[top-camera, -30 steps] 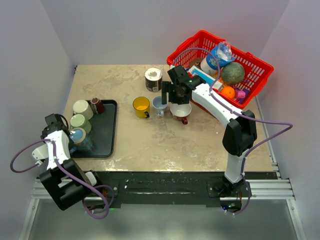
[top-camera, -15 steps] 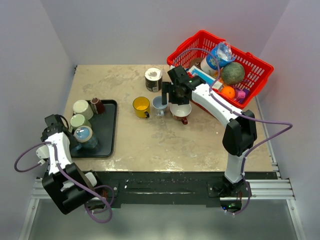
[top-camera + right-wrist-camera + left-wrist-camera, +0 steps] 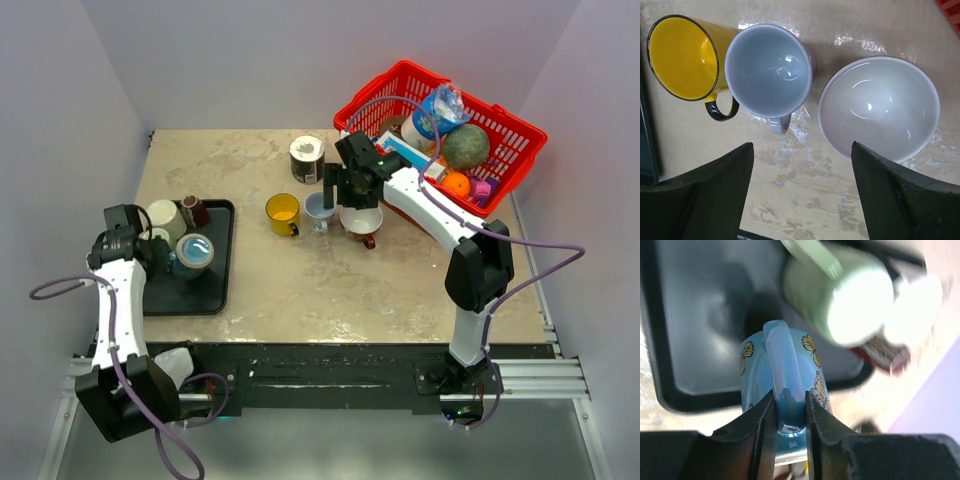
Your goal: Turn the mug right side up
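Surface: beige stone-look table (image 3: 300, 290), pale walls around, black tray (image 3: 215, 285) at left.
Mug: blue butterfly mug (image 3: 782, 377), over the tray, beside the other tray mugs (image 3: 165, 215); top view shows its blue round face (image 3: 194, 251) upward, can't tell if mouth or base.
Left gripper: left gripper (image 3: 786, 412) pinched narrow on the mug's handle (image 3: 782, 365); handle grip likely chosen so the wrist can roll the mug over.
Right gripper: right gripper (image 3: 800, 192) spread wide, holding nothing, hanging over the row of upright cups.
Cups: yellow cup (image 3: 682, 57), grey cup (image 3: 767, 72), white bowl (image 3: 880, 107), all mouths up, apart, look finished.
Basket: red basket (image 3: 520, 135) far right, clutter, not involved.
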Tool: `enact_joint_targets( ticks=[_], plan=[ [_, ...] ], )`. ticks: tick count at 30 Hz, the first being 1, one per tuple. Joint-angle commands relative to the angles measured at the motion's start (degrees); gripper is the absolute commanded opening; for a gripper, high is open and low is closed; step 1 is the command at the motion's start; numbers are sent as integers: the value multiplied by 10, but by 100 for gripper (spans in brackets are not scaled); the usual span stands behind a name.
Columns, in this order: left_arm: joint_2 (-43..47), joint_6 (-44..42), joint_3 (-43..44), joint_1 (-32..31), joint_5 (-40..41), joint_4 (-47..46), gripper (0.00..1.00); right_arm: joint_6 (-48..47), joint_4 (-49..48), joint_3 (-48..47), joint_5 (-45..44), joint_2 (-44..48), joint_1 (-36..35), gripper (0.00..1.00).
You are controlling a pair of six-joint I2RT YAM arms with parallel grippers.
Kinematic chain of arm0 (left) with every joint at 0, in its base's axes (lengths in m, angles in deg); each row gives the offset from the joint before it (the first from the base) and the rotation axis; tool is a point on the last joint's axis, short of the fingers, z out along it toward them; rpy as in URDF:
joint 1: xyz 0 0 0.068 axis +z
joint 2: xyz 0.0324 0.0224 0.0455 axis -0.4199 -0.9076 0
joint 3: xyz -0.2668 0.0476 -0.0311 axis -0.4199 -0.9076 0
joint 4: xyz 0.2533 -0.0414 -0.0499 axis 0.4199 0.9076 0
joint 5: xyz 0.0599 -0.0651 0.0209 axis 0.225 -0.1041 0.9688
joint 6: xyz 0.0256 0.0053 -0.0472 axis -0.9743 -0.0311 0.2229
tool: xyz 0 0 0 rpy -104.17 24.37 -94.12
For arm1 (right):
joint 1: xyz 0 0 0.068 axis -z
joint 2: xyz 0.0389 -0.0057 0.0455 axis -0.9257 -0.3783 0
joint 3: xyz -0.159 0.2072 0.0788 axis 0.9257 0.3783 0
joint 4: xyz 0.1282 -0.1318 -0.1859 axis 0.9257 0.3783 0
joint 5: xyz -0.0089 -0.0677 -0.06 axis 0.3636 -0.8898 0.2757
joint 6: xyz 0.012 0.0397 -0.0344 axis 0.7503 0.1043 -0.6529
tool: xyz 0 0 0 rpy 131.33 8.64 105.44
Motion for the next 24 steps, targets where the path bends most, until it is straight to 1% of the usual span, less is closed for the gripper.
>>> enact_joint_targets(
  ticks=[1, 4, 6, 7, 8, 10, 11, 13, 14, 15, 18, 21, 22, 24],
  plan=[
    [58, -43, 24, -14, -31, -2, 0, 8, -13, -20, -14, 22, 0, 82],
    [75, -70, 32, -14, -31, 6, 0, 8, -15, -20, -18, 24, 0, 82],
    [77, -103, 39, -15, -40, 4, 0, 10, -20, -17, -22, 27, 1, 82],
    [79, -115, 41, -14, -60, -1, 0, 10, -22, -14, -22, 29, 1, 82],
    [79, -154, 40, -14, -74, -34, 0, 10, -26, -13, -24, 30, 1, 82],
    [78, -186, 41, -14, -123, -47, 0, 12, -29, -15, -26, 32, 1, 83],
    [79, -229, 40, -14, -140, -78, 0, 13, -30, -16, -27, 33, 1, 83],
    [84, -249, 45, -27, -155, -79, 0, 15, -21, -33, -31, 24, 1, 83],
    [87, -277, 46, -32, -164, -104, 0, 15, -3, -44, -29, 17, 1, 83],
    [92, -288, 45, -35, -180, -116, 0, 13, 6, -69, -20, 9, 1, 83],
    [94, -333, 51, -39, -210, -139, 0, 12, 19, -96, -12, -7, 1, 83],
    [85, -382, 75, -46, -237, -160, 0, 16, 9, -97, 5, -5, 1, 83],
    [80, -409, 97, -54, -244, -160, 0, 19, 5, -98, 14, -6, 1, 83],
    [60, -431, 129, -60, -272, -161, 0, 19, -1, -103, 25, -7, 1, 84]
  ],
)
